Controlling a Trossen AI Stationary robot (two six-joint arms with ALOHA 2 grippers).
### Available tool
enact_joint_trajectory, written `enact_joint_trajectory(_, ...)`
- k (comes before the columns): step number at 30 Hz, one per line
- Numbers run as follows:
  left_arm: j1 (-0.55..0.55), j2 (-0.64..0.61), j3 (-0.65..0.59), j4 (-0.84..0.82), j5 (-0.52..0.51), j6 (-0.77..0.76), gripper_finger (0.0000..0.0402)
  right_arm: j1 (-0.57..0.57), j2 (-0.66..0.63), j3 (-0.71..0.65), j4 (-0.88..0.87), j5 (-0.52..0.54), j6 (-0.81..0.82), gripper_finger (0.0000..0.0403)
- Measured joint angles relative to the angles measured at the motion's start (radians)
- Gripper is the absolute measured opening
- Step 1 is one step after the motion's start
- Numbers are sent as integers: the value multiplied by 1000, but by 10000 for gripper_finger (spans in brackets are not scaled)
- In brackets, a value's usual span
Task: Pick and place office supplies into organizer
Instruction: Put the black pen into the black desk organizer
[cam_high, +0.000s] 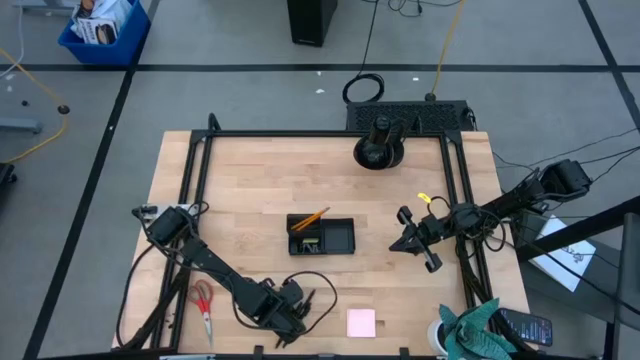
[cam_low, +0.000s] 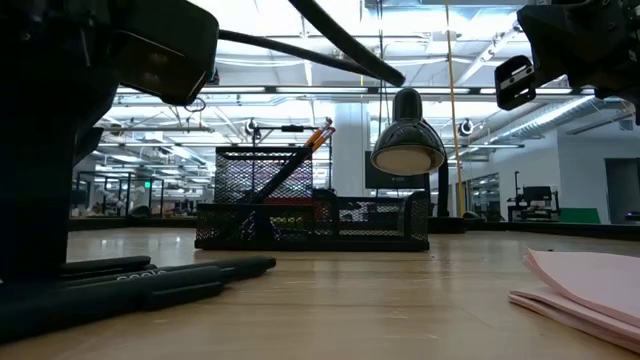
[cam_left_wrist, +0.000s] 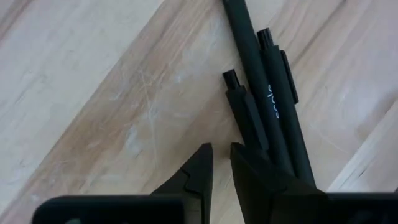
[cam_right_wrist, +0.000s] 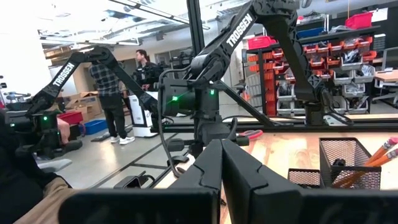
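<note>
Three black pens (cam_left_wrist: 267, 93) lie side by side on the wooden table near its front edge, also low at the left in the low view (cam_low: 150, 280). My left gripper (cam_left_wrist: 222, 155) points down just beside them, its fingers a narrow gap apart with bare wood between; in the high view it is at the front middle (cam_high: 297, 312). The black mesh organizer (cam_high: 320, 235) stands mid-table with orange pencils (cam_high: 312, 217) leaning in it. The pink sticky-note pad (cam_high: 361, 322) and red-handled scissors (cam_high: 205, 305) lie flat. My right gripper (cam_high: 410, 240) waits shut at the right. My left gripper comes from above, pointing down. One finger (cam_left_wrist: 261, 177) stands over the pens' near ends (cam_left_wrist: 249, 134) and hides them; whether it touches them I cannot tell. No pen lies between the two fingers.
A black desk lamp with a round shade is at the far edge. A teal-leaved plant in a white pot stands at the front right corner. A black frame (cam_high: 200, 190) runs along the table's sides. People stand in the room beyond.
</note>
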Motion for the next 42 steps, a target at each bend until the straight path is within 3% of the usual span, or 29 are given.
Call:
enact_joint_trajectory(13, 3, -92, 11, -58, -50, 31, 67, 0, 0, 0, 21, 0, 0, 0)
enact_joint_trajectory(42, -25, 12, 67, -28, 14, 73, 67, 0, 0, 0, 34, 0, 0, 0)
